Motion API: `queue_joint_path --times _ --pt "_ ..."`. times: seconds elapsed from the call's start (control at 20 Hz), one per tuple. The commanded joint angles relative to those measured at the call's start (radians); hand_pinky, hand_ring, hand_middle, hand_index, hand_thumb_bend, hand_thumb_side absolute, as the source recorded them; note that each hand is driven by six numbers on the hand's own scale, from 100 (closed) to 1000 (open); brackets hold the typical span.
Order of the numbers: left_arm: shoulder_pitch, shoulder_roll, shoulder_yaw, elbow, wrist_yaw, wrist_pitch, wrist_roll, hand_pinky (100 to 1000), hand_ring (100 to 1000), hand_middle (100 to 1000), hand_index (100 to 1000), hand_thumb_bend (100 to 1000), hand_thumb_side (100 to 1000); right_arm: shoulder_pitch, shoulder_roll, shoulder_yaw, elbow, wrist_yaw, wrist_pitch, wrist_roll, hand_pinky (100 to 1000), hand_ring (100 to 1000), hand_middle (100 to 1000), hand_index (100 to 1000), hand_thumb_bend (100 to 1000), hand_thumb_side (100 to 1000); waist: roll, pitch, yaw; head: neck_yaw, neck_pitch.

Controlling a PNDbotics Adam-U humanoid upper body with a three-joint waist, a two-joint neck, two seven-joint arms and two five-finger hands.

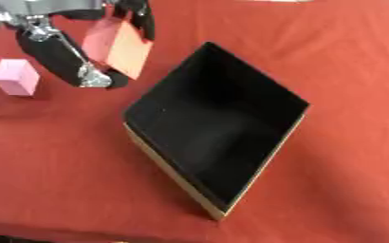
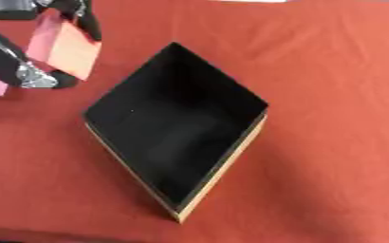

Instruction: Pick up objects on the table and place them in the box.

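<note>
Holding one block [image 1: 119, 45] – seemingly orange – left hand [image 1: 69, 57]; one pink block [image 1: 16, 77], one box [image 1: 174, 175].

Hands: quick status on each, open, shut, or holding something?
Left hand: shut on the orange block, held above the cloth beside the box.
Right hand: not in view.
</note>
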Motion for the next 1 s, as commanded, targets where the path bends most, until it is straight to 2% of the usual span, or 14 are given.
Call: queue_joint_path --times 0.05,0.3,0.55,1.0 --pt "-0.041 -0.069 -0.021 0.016 -0.011 -0.004 -0.011 233 470 532 712 183 100 -0.009 -0.015 -0.001 -0.017 -0.007 -0.004 0.002 810 654 547 803 100 667 0.003 -0.023 -0.004 -0.003 0.005" --pt "-0.074 -0.192 -0.064 0.071 -0.077 -0.014 -0.021 246 479 540 717 194 100 -0.01 -0.014 0.002 -0.017 -0.01 -0.006 0.004 810 654 547 803 100 668 0.006 -0.022 -0.006 -0.009 0.005" --pt "-0.093 -0.305 -0.104 0.177 -0.15 -0.023 -0.033 272 495 554 722 230 100 -0.007 -0.014 0.004 -0.017 -0.012 -0.008 0.006 810 654 546 803 100 668 0.01 -0.023 0.001 -0.009 0.005" --pt "-0.07 -0.406 -0.154 0.349 -0.28 -0.083 0.008 323 526 581 741 264 100 -0.004 -0.01 0.003 -0.017 -0.018 -0.01 0.003 811 654 545 803 100 669 0.012 -0.017 -0.007 -0.003 0.005"
